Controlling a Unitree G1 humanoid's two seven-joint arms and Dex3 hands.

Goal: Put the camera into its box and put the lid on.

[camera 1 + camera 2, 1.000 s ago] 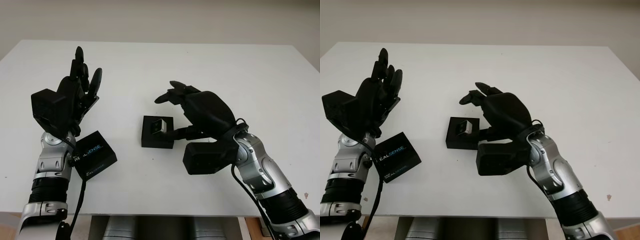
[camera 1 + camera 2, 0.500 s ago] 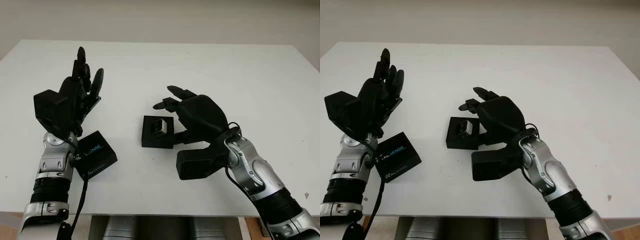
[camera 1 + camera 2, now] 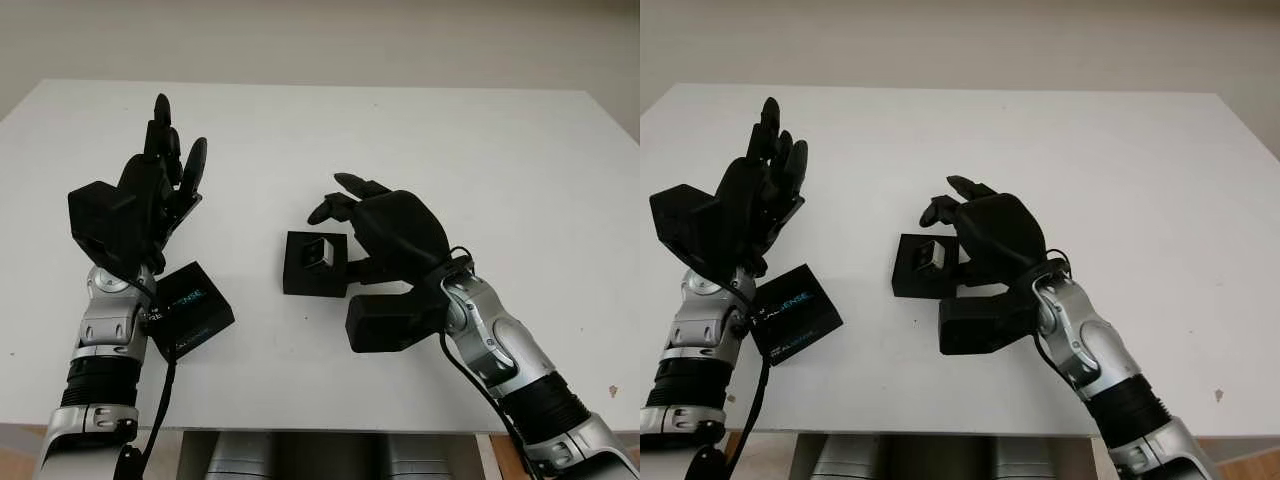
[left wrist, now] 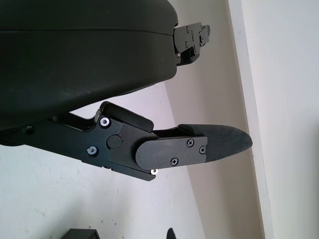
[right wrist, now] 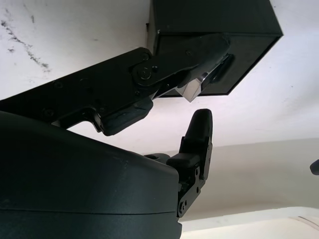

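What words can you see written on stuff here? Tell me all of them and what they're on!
"REALSENSE": on the flat black lid lying on the table near the open left hand; the first letters are partly hidden by the arm, so this reading is partly a guess.
A smaller line of print under it: too small to read.
The box and the camera in it, beside the open right hand: no readable text.

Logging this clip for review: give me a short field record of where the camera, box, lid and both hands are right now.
camera: silver, sitting in the box
box: black, open, mid-table
lid: black, printed, flat on the table, apart from the box, near the left arm
right hand: open, just beside the box, holding nothing
left hand: open, raised above the table, beyond the lid
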